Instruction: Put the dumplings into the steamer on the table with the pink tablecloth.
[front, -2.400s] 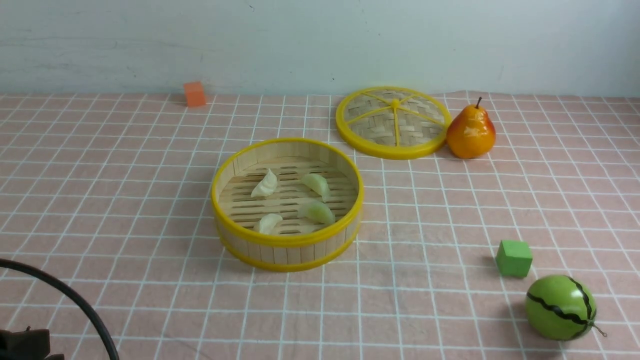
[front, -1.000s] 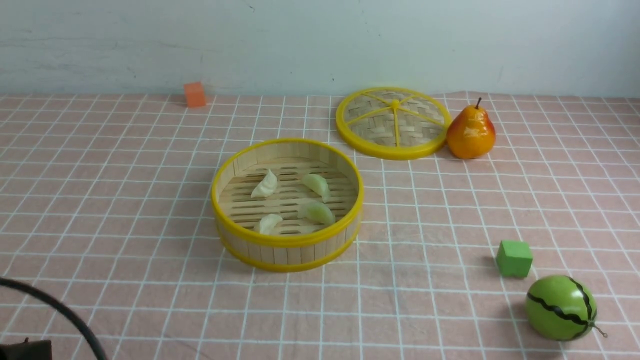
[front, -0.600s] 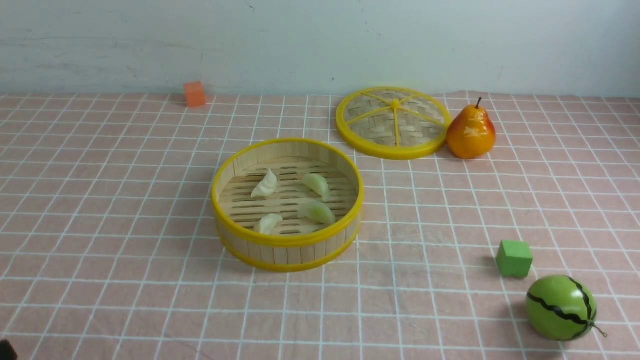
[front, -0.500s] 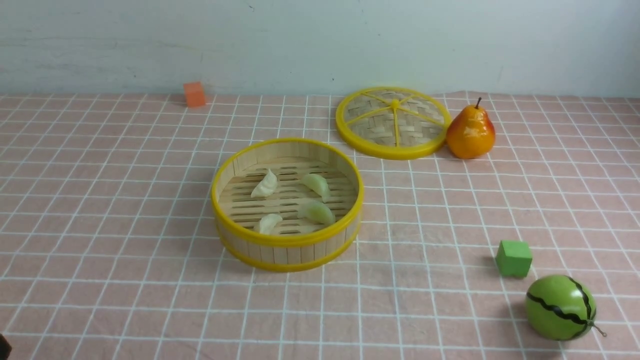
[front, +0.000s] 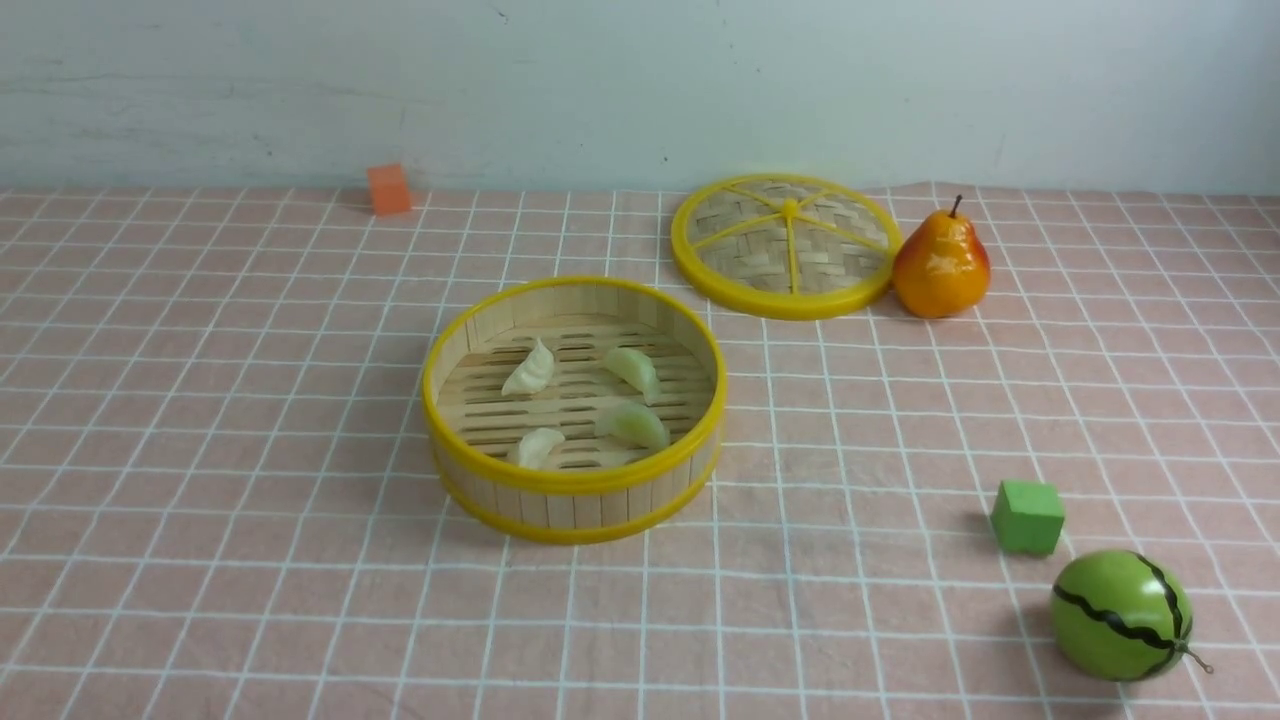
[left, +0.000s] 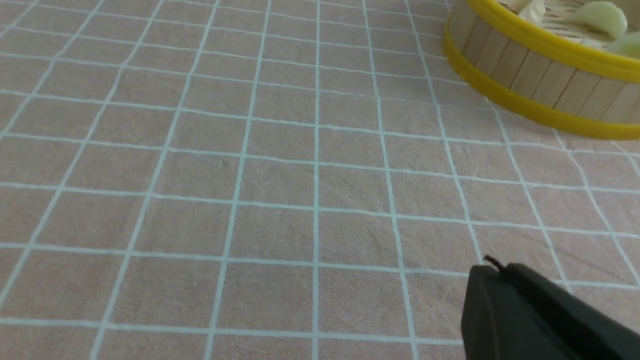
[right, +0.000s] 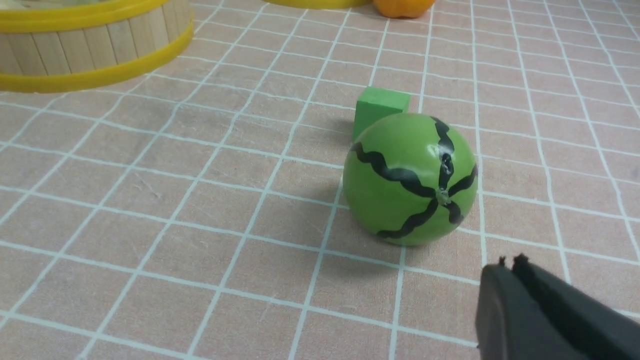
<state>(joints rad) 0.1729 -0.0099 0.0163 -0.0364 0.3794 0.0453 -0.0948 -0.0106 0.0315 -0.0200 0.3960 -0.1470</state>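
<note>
I see all four dumplings (front: 579, 404) in steamer (front: 574, 482), mid-table (front: 250, 330); job looks done. Both jaws closed, empty, parked near front edge.

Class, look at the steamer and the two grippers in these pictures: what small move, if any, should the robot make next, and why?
Probably none beyond resting: all four dumplings already lie on the slatted floor of the steamer, none on the pink tablecloth. The left gripper and right gripper are shut, empty and clear of it.
</note>
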